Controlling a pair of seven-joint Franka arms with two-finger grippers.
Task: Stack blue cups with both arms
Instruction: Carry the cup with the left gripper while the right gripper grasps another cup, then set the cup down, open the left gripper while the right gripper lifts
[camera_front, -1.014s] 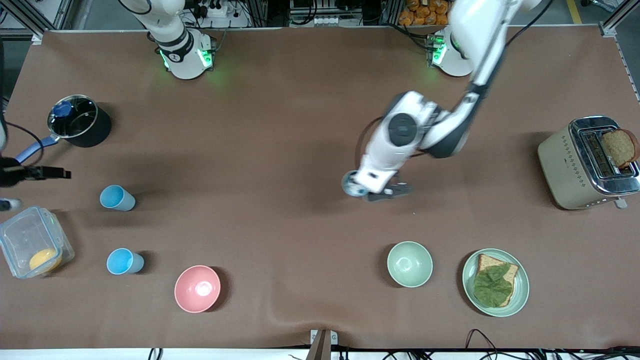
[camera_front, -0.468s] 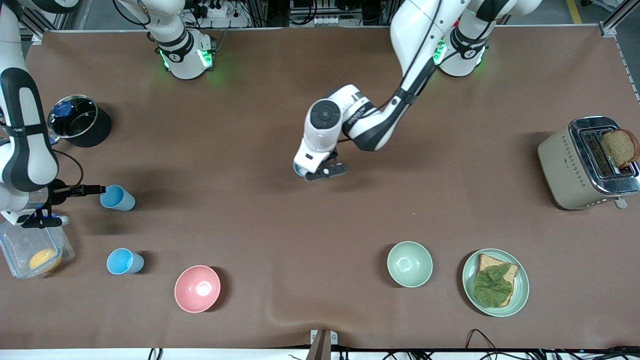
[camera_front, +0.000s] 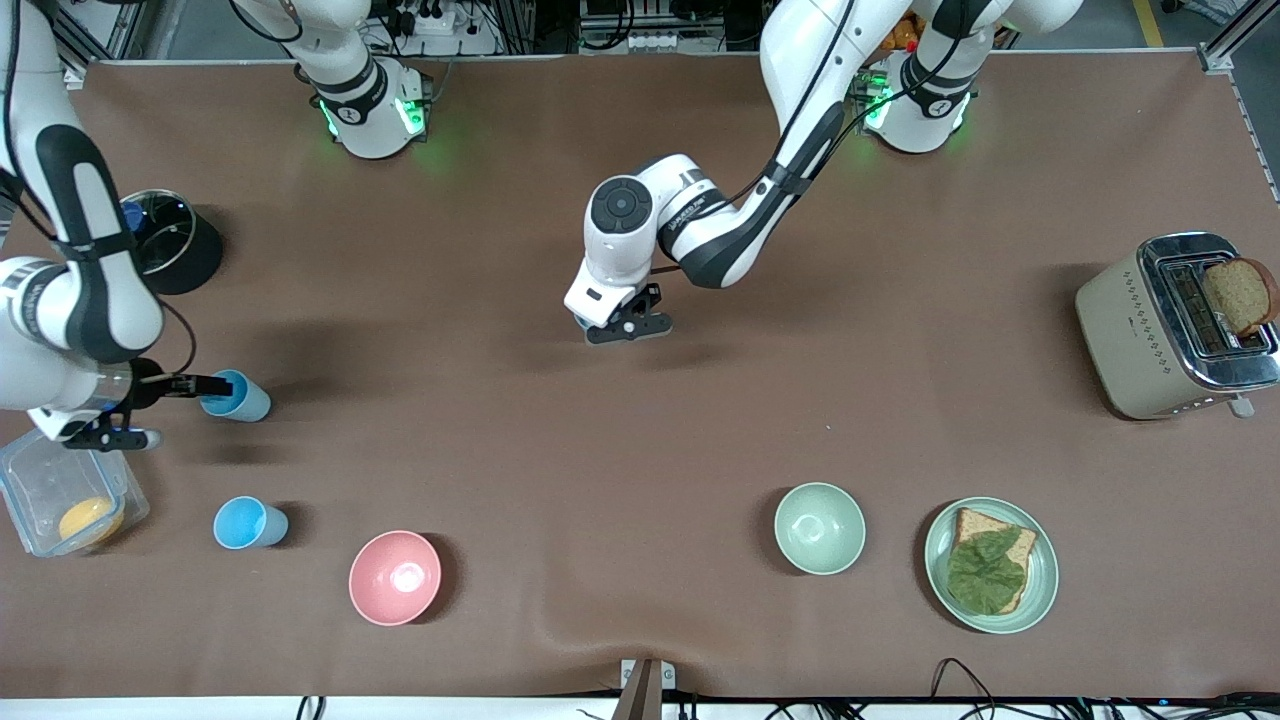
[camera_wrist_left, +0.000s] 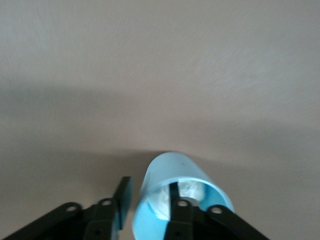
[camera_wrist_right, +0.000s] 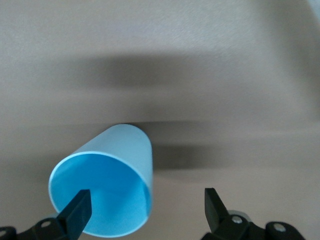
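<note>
The left pincer (camera_front: 618, 328) hangs over the bare middle of the brown counter (camera_front: 640, 430), opening around the wall of a blue cup (camera_wrist_left: 172, 192): in the left wrist view one finger (camera_wrist_left: 122, 200) is just outside the wall and the other sits inside the mouth, where a white scrap (camera_wrist_left: 189, 189) lies. From the front that cup is almost wholly hidden under the wrist. The right pincer (camera_front: 205, 385) is at the right arm's end of the counter, level with the rim of a second blue cup (camera_front: 236, 396) that stands upright there. Its fingers are spread wide; the right wrist view shows one fingertip (camera_wrist_right: 80, 207) at the cup's open mouth and the other well clear of the wall, so nothing is gripped. A third blue cup (camera_front: 249, 523) stands upright nearer the front camera than the second, well apart from it. Just beside the third, toward the middle of the counter, sits a pink bowl (camera_front: 394, 577). A clear lidded box (camera_front: 60, 495) with something yellow inside lies below the right wrist, at the counter's edge. A black pot (camera_front: 170, 243) stands farther from the camera than the second cup.
</note>
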